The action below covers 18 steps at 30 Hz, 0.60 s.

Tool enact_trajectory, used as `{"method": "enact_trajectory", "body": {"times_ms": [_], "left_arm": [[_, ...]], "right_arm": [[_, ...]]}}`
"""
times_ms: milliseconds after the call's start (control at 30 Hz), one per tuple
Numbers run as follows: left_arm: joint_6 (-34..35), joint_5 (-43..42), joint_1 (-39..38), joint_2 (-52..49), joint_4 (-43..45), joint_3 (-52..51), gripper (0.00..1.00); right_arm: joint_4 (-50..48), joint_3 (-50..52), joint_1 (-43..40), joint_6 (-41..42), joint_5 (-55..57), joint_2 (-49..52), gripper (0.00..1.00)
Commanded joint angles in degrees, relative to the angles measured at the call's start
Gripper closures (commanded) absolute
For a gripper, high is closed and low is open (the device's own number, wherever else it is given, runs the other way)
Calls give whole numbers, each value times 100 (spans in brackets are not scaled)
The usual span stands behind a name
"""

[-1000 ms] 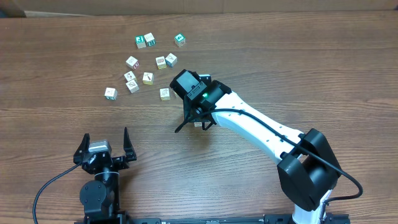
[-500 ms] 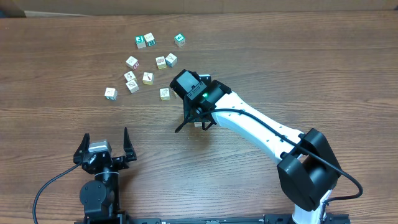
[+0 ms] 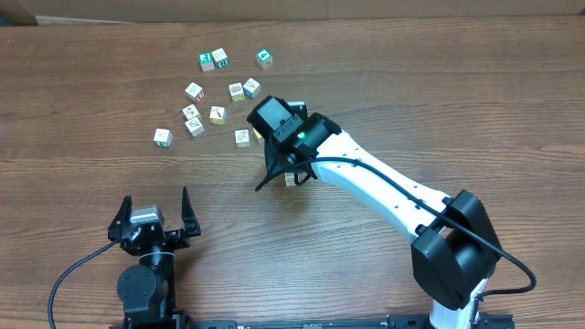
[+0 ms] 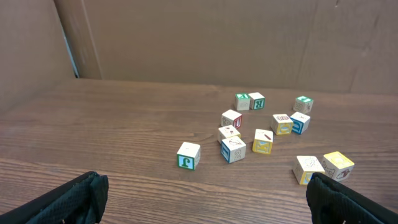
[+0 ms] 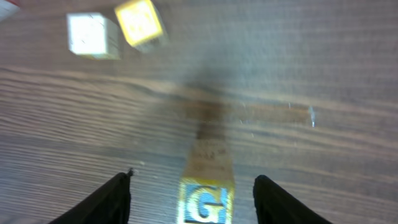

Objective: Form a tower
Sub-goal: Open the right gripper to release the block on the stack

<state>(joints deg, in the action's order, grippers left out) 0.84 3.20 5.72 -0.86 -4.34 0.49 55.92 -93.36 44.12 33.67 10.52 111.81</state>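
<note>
On the counter, tower: stands near the middle of the counter, below and to the right of the loose cubes. In the overhead view only a small pale part shows beneath the right end effector.
Tower, right wrist view: seen from above as a narrow upright column. The top face is yellow-bordered with a letter G and the sides are pale wood. The lower blocks are too blurred to tell their colours.
Right end effector: open. One dark finger stands on each side of the tower, with bare counter showing in both gaps, so the fingers do not touch the stack.
Right arm: white links run from the base at lower right diagonally up and left to the tower.
Left end effector: open, with its fingers spread wide over bare counter. It is at the lower left, well apart from the tower.
Loose cubes: a scattered cluster at upper left, lying singly, with green, red, blue and yellow markings.
White cube and yellow cube: lie just beside each other beyond the tower. Both are blurred.
</note>
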Motion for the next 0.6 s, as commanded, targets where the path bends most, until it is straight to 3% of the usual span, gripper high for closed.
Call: {"method": "enact_trajectory", "body": {"times_ms": [0, 567], "left_arm": [[-129, -7, -11, 59, 11, -20, 0], [-129, -7, -11, 59, 11, -20, 1]], "right_arm": [[-9, -470, -76, -208, 85, -81, 38], [345, -2621, -518, -1248, -310, -81, 23]]}}
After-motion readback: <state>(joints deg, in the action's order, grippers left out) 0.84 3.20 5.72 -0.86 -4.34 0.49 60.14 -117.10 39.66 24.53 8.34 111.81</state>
